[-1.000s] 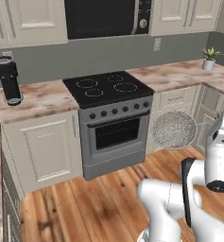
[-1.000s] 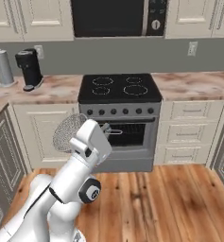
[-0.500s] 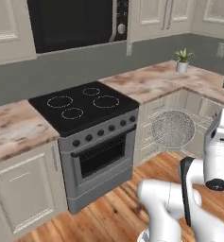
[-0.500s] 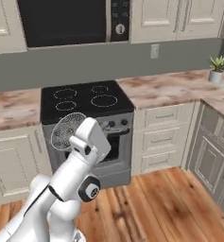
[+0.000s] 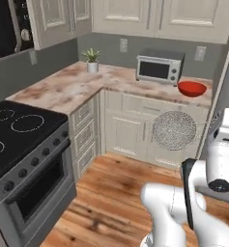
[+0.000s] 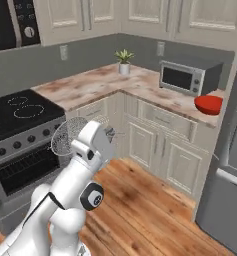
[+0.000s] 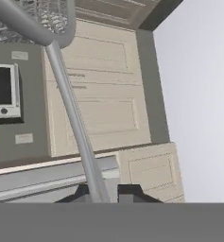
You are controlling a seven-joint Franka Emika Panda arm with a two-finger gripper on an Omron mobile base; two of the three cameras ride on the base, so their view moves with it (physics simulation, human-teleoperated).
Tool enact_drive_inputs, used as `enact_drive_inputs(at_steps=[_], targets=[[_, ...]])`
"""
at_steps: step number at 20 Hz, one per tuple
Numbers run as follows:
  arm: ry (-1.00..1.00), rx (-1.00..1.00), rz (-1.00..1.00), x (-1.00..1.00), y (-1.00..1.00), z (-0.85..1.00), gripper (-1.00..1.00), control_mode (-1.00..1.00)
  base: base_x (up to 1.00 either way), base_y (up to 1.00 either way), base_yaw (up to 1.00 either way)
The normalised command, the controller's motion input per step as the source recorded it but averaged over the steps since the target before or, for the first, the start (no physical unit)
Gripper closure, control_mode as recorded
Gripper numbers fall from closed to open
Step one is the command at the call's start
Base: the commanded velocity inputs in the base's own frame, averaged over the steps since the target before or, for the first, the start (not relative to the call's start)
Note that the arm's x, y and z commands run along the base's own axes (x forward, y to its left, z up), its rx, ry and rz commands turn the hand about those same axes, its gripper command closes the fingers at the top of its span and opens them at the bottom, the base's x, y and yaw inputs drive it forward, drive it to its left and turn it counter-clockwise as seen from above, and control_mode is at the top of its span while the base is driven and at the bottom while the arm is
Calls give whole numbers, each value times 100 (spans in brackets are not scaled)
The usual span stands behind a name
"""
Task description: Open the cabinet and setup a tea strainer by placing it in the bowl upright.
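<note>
As the base has turned from the stove toward the bowl (image 5: 192, 89), the gripper (image 7: 104, 193) stays clenched on the tea strainer (image 5: 174, 130).

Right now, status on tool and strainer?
Tool shut on grey mesh tea strainer, carried in air. Glossy red bowl on corner counter, beside toaster oven. Nothing seen blocking.
</note>
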Motion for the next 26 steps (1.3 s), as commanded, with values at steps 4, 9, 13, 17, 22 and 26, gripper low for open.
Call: enact_drive_inputs(at_steps=[4, 9, 13, 17, 22, 26], targets=[[0, 0, 0, 0, 0, 0, 100, 100, 28, 0, -67], [0, 0, 0, 0, 0, 0, 100, 100, 44, 4, -60], [0, 0, 0, 0, 0, 0, 100, 100, 53, 54, -37], [0, 0, 0, 0, 0, 0, 100, 100, 61, 66, -28], [0, 0, 0, 0, 0, 0, 100, 100, 86, 55, -10], [0, 0, 0, 0, 0, 0, 100, 100, 94, 25, 0]])
